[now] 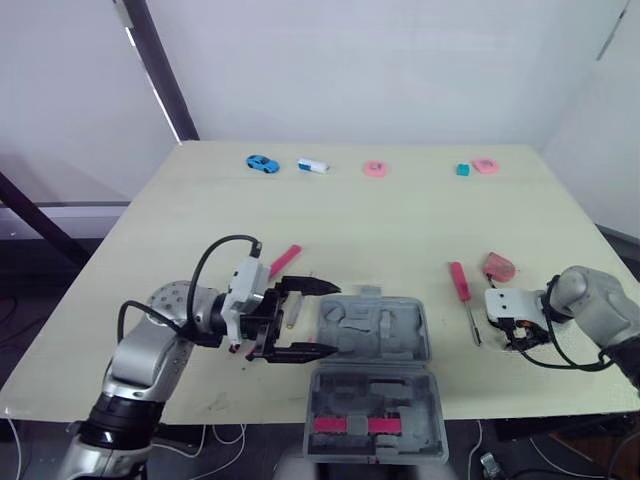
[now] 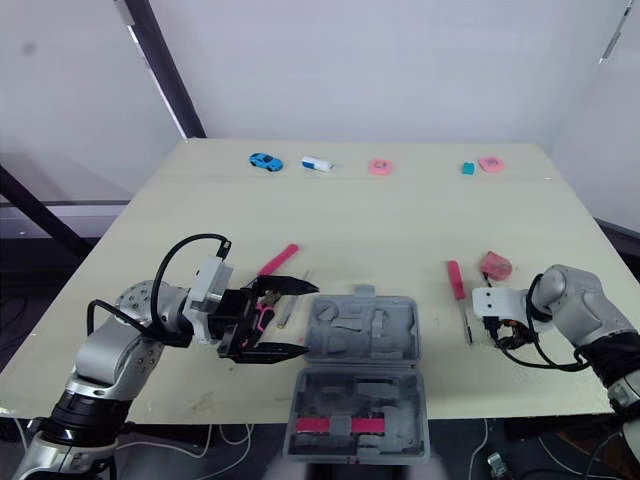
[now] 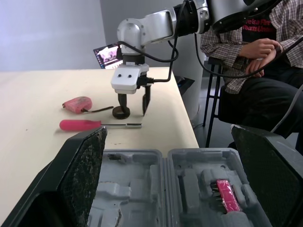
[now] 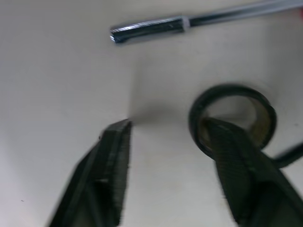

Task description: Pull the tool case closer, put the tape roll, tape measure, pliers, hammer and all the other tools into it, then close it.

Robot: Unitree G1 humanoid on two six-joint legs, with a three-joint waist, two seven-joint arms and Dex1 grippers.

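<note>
Though at end effector [image 4: 167, 124] — tape roll [image 4: 236, 90]

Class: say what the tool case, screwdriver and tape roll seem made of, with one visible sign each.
Tool case: grey moulded plastic, matte, shaped recesses. Screwdriver: glossy pink handle, probably plastic; shiny metal shaft. Tape roll: black, glossy band, likely vinyl tape; pale inner core, perhaps cardboard.

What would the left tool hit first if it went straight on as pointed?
The tool case. The left tool, fingers open, points at the open case's near side edge. Depth is unclear, so it may already be touching.
</note>
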